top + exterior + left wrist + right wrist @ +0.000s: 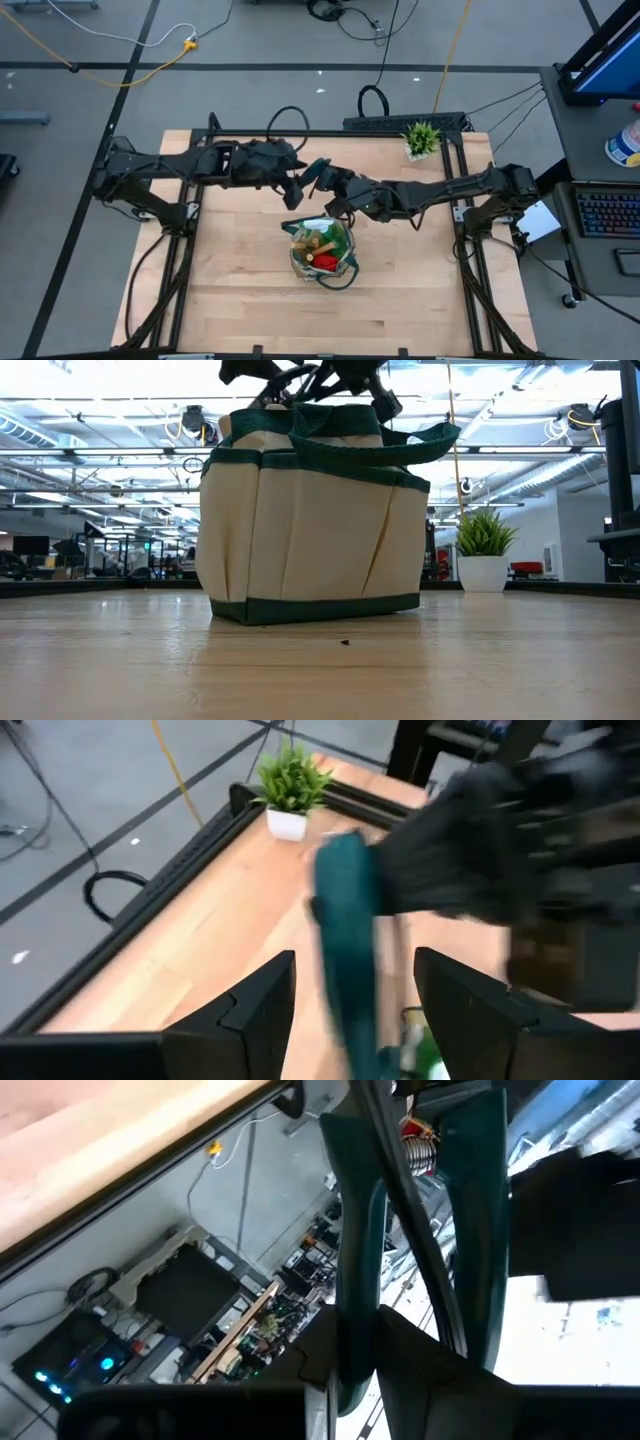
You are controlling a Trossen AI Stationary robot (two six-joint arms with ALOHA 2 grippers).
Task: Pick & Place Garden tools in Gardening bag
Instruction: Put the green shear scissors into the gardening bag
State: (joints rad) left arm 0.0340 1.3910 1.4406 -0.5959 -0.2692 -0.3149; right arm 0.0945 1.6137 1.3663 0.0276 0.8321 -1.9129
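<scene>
Both arms meet above the centre of the table point(240, 300), just above the gardening bag point(322, 250) in the high view. The right gripper point(322, 180) is closed narrow on the pruning shears point(420, 1230); the right wrist view shows their teal handles and coil spring running straight out from between its fingers. The left gripper point(355, 995) stands about half open, with nothing held — one teal handle point(345, 940) lies in the gap between its fingers point(250, 1010), apparently not yet clamped.

The bag sits upright at centre frame, mouth up, already holding wooden-handled tools and a red item. In the low view the shears hang above its green rim at the upper centre.

Governing relation: the bag's mouth lies below and slightly toward the lower edge of the high view from the shears. Their long axis appears to run roughly between the two grippers, across the frame. Both arms are about equally near, but only the right has hold, so lowering likely falls to the left once it takes over the shears. The potted plant point(421, 138) stands well apart, upper right.
</scene>
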